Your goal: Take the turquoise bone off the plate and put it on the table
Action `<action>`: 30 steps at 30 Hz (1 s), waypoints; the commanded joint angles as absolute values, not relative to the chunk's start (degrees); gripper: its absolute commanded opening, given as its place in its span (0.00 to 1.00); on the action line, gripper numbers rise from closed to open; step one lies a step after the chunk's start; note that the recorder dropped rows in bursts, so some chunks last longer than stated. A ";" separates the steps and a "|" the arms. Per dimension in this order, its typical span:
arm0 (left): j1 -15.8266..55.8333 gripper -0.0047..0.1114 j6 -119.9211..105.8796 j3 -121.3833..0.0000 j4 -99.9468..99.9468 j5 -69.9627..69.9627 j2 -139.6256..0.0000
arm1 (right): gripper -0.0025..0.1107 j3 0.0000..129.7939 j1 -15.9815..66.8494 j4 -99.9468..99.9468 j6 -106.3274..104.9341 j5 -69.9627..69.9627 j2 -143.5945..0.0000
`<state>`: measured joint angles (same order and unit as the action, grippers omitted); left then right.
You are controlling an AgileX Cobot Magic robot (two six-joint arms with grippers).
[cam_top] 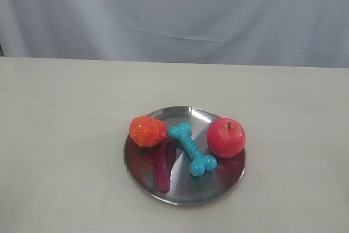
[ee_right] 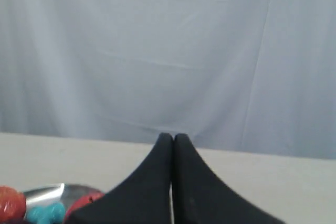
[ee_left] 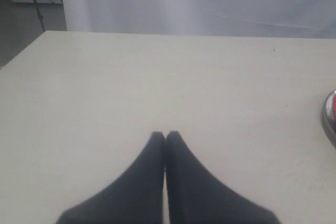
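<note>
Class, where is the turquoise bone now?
In the exterior view the turquoise bone lies on the plate, purple toy to its left, apple to its right.

No text, label, brand, number or sign could be read in any view: not on the round shiny steel plate (cam_top: 218, 181), the turquoise rubber bone (cam_top: 192, 149), the cream matte table (cam_top: 65, 135) or the pale grey curtain (cam_top: 174, 9).

Both pincers (ee_left: 165, 136) (ee_right: 173, 136) black, tapered, seemingly matte

Pale grey-blue creased curtain (cam_top: 174, 15) across back; dark floor (ee_left: 13, 35) at side; tripod legs (ee_left: 33, 1); soft even light
</note>
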<state>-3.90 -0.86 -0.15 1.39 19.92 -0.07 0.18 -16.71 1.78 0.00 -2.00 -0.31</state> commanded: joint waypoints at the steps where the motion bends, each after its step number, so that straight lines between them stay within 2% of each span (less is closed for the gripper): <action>1: -3.46 0.04 -0.62 0.00 1.47 19.62 0.00 | 0.02 0.00 -16.44 1.42 -0.99 -10.86 0.00; 5: -3.46 0.04 -0.62 0.00 1.47 19.62 0.00 | 0.02 0.00 -16.44 1.42 4.50 -20.56 0.00; 8: -3.46 0.04 -0.62 0.00 1.47 19.62 0.00 | 0.02 0.00 -16.44 3.63 22.56 -26.77 0.00; 12: -3.46 0.04 -0.62 0.00 1.47 19.62 0.00 | 0.02 0.80 -16.44 3.34 29.91 -26.92 0.00; 17: -3.46 0.04 -0.62 0.00 1.47 19.62 0.00 | 0.02 11.77 -16.44 2.13 29.92 -9.69 -4.52; 25: -3.46 0.04 -0.62 0.00 1.47 19.62 0.00 | 0.02 35.67 -16.44 0.93 28.77 18.03 -28.56; 30: -3.46 0.04 -0.62 0.00 1.47 19.62 0.00 | 0.02 50.21 -16.44 13.66 10.33 30.24 -46.01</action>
<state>-3.90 -0.86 -0.15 1.39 19.92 -0.07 43.80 -16.71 6.49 21.86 23.23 -37.97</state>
